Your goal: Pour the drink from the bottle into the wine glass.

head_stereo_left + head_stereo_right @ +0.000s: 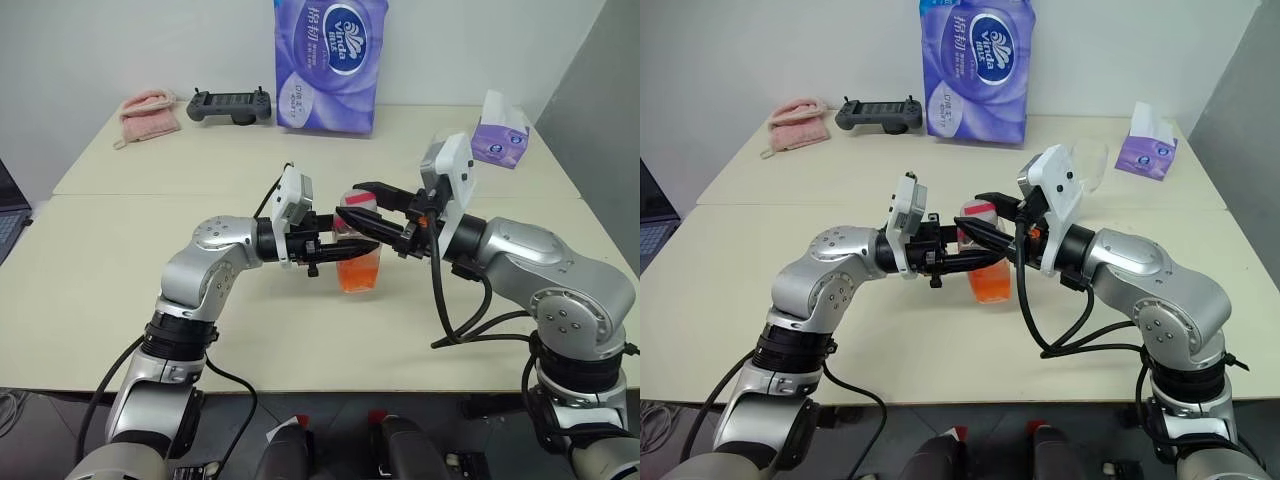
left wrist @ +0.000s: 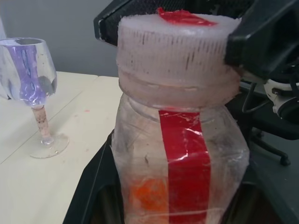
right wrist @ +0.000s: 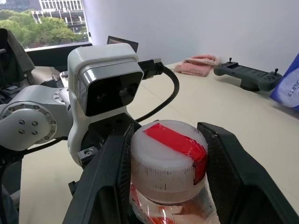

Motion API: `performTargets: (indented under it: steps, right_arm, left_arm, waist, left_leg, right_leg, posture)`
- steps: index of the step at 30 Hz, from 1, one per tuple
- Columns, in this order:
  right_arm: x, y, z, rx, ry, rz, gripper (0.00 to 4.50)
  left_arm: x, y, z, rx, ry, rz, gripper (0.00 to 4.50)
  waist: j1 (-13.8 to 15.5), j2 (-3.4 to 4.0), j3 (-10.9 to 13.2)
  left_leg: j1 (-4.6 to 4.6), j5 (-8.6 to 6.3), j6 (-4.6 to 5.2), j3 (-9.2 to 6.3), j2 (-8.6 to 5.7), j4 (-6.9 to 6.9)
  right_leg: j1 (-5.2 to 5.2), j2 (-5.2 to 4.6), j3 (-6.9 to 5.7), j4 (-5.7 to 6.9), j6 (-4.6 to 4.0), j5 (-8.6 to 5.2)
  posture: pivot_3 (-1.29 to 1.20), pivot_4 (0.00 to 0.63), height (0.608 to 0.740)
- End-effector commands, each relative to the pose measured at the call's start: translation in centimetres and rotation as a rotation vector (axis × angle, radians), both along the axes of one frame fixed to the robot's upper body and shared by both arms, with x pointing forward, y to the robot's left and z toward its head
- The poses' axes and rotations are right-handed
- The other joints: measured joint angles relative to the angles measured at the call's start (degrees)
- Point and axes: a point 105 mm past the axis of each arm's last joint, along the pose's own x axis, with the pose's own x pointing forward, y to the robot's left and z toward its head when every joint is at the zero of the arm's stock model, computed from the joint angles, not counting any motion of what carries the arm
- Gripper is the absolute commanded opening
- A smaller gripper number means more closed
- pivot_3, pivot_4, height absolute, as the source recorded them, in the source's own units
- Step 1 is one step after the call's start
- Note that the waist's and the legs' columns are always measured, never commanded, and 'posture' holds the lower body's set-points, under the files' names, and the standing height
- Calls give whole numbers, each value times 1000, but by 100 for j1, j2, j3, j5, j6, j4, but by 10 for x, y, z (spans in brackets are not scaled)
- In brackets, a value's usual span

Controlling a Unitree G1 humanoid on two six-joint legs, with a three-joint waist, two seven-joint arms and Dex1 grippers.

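Held up above the near table [image 1: 120,330], the bottle [image 1: 358,262] is between the two grippers, in the middle of the scene. The drink [image 1: 359,272] fills only its lower part, orange-red. The white cap [image 3: 168,156], with a strip of red tape across it, is on the neck.

The left gripper [image 1: 350,247] reaches in level from the left, and its black fingers [image 2: 91,186] are pinching the body of the bottle, one on each side, below the neck. The right gripper [image 3: 168,168] comes in from the right, higher, at the cap. In the right wrist view its two fingers [image 3: 110,172] stand on both sides of the cap; one seems to touch it, beside the other a thin gap is visible, so I cannot tell if the cap is already gripped.

The glass [image 1: 1087,163] stands upright behind the right wrist, apart from the bottle, and its bowl looks empty.

On the far table [image 1: 230,150] there is a small purple tissue box [image 1: 500,131] at the right, a big purple tissue pack [image 1: 329,62] in the middle, a dark controller [image 1: 230,106] beside it, and a pink cloth [image 1: 150,113] at the left.
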Motion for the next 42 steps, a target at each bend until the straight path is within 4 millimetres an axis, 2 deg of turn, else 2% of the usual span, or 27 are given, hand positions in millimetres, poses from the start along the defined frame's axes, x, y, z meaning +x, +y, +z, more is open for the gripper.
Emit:
performTargets:
  steps: [1, 7, 12, 17, 19, 20, 24, 29, 42]
  right_arm:
    - [0, -5, 7, -68, -103, 61, 1838]
    - [22, -16, 14, -122, -69, 281, 1838]
    - [35, -21, 24, -131, -24, 353, 1838]
    - [34, -41, 26, -133, -24, 285, 3534]
    - [26, -50, 24, -128, -23, 238, 4281]
    - [20, -52, 21, -137, -31, 212, 4452]
    - [3, -49, 18, -105, -40, 137, 4452]
    - [-7, -25, 20, 2, -55, 81, 4452]
    - [-2, -8, 22, 59, -63, 40, 4452]
  left_arm:
    - [-10, -1, 14, -14, -66, -43, 1817]
    - [-26, -8, 16, -5, -54, -150, 1817]
    - [-31, -11, 21, -11, -53, -175, 1817]
    - [-24, -5, 19, -1, -50, -126, 1817]
    - [-22, -2, 18, -1, -50, -107, 1817]
    - [-20, 0, 18, -1, -49, -97, 1817]
    - [-15, 3, 18, 1, -52, -73, 1817]
    - [-9, 2, 19, 0, -58, -64, 1817]
    - [-8, -2, 20, 1, -68, -79, 1817]
  waist:
    - [0, 0, 0]
    - [-8, 0, 0]
    - [-12, 0, 1]
    - [26, 0, 1]
    - [51, 0, 1]
    - [66, 0, 1]
    - [51, 0, 1]
    - [-22, 1, 1]
    - [0, 1, 0]
  left_leg:
    - [0, 0, 0, 0, 0, 0]
    - [4, -1, 2, 2, 3, 1]
    - [2, -1, 2, 1, 5, -1]
    - [-3, 0, 1, 2, 0, 4]
    - [-3, 0, 1, 1, -2, 5]
    - [-4, 0, 1, -3, -1, 5]
    - [-4, 0, 0, 2, 0, 3]
    - [4, 0, 0, 2, 15, 0]
    - [0, 0, 0, 4, 0, 3]
  right_leg:
    - [0, 0, 0, 0, 0, 0]
    - [3, 5, -3, -1, 0, 0]
    - [0, 5, -2, -2, -1, 0]
    - [-1, -4, -1, -3, 0, 1]
    - [0, -6, -2, -3, 0, 1]
    - [2, -7, -6, -4, 0, 1]
    - [-2, -8, 2, 0, 0, 1]
    - [-2, -3, 8, 6, -1, 1]
    - [-1, -1, 4, 1, 0, 1]
  posture:
    - [0, 150, 740]
    - [0, 150, 740]
    - [0, 150, 740]
    - [0, 150, 740]
    - [0, 150, 740]
    - [0, 150, 740]
    - [0, 150, 740]
    - [0, 150, 740]
    - [0, 150, 740]
